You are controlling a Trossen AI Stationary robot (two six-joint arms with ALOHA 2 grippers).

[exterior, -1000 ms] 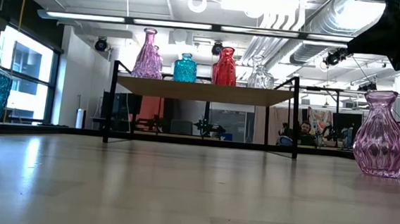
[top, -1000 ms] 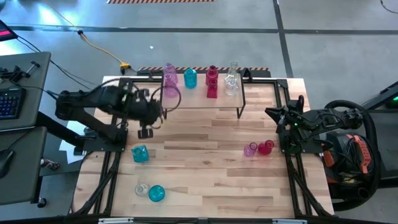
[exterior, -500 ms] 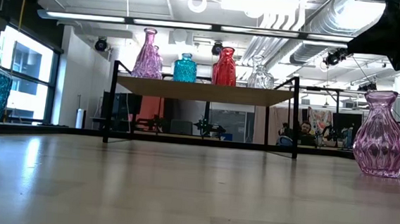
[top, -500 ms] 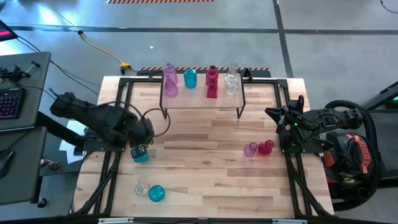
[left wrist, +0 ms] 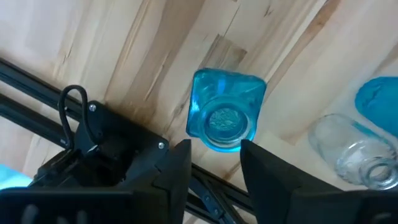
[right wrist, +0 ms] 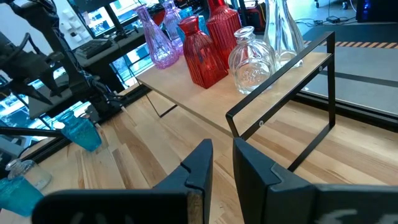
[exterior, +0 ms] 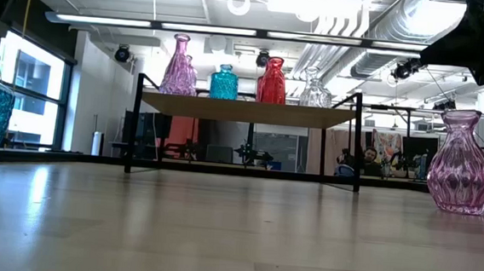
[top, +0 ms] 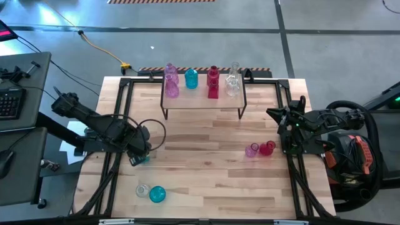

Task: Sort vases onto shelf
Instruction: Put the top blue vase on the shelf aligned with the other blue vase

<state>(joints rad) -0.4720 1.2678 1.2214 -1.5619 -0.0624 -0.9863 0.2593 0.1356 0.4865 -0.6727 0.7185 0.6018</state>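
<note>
- Overhead, the left gripper (top: 139, 159) hangs right over a square teal vase (top: 143, 160) near the tabletop's (top: 206, 181) left edge. The shelf (top: 203, 100) at the far edge holds seven vases by my count: two pink, one teal, two red, two clear. Four more wait on the tabletop: a clear and a teal one near the front-left corner, a pink and a red one toward the right edge.
- Level across, five vases show on the shelf (exterior: 248, 110).
- From the left wrist, the fingers stand parted, nothing held, the teal vase's (left wrist: 224, 109) mouth between and beyond them. I'd centre on the neck, descend straight, then close gently.
- Meanwhile the right gripper (right wrist: 222, 163), nearly closed and empty, waits at the right edge.
</note>
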